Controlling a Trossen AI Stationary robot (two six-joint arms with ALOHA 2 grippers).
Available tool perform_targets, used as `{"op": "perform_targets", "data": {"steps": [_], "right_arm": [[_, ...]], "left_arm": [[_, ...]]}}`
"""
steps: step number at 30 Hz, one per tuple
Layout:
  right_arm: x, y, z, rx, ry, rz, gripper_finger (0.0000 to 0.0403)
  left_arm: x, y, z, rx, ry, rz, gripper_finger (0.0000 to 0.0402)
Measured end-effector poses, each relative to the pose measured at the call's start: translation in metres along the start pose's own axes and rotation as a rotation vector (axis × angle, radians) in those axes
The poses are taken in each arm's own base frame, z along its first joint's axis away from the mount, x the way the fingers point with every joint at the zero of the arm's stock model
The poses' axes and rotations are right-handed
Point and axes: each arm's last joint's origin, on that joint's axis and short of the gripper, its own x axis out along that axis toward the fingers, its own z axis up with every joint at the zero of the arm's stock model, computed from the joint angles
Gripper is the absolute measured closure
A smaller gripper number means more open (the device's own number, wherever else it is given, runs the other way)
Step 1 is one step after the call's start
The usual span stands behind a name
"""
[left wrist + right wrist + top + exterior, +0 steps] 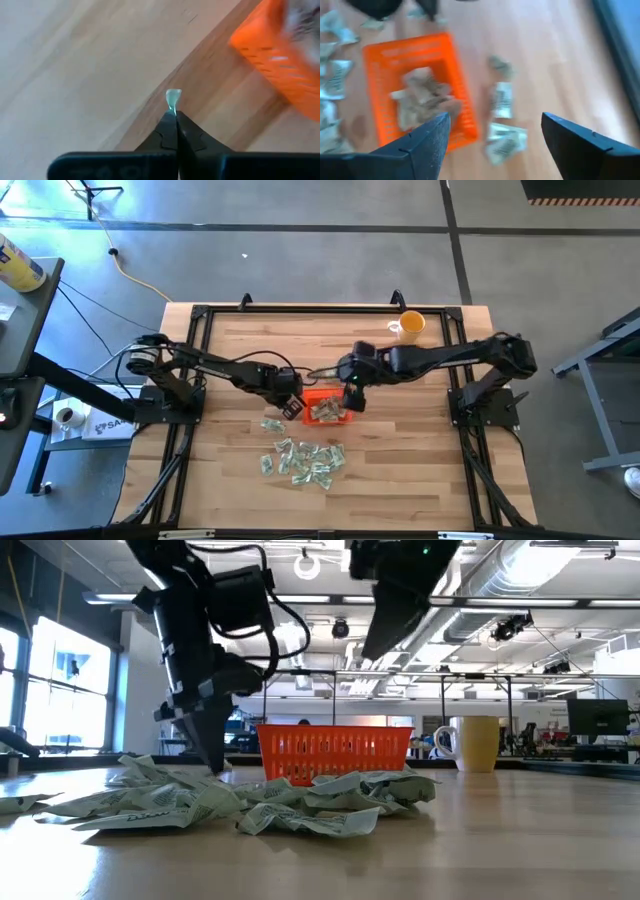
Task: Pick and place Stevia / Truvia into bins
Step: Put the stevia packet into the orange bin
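The wooden counter [420, 460] carries an orange tray [328, 410] near its middle, several packets [420, 97] already inside, and a loose heap of packets [303, 460] just in front. The right tool [492, 132] hangs above the tray, fingers wide apart and empty. The left tool [174, 111], beside the tray, pinches one packet [173, 97].

Left gripper [175, 116] fingers pinched together, right gripper [492, 132] fingers spread wide, both arms extended inward.
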Motion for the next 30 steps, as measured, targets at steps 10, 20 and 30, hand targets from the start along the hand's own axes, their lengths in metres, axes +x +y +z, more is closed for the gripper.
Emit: {"op": "perform_targets", "data": {"steps": [10, 20, 30], "right_arm": [[-0.04, -0.017, -0.013, 0.035, 0.022, -0.146, 0.0103], [-0.028, -0.007, -0.027, 0.029, 0.107, -0.069, 0.0102], [0.002, 0.025, -0.046, -0.062, 0.139, 0.079, 0.0102]], "left_arm": [[-0.079, -0.038, 0.041, 0.135, -0.247, -0.237, 0.038], [-0.041, -0.054, 0.047, 0.183, -0.155, -0.315, 0.0206], [-0.093, -0.025, 0.001, 0.236, 0.007, -0.027, 0.0111]]}}
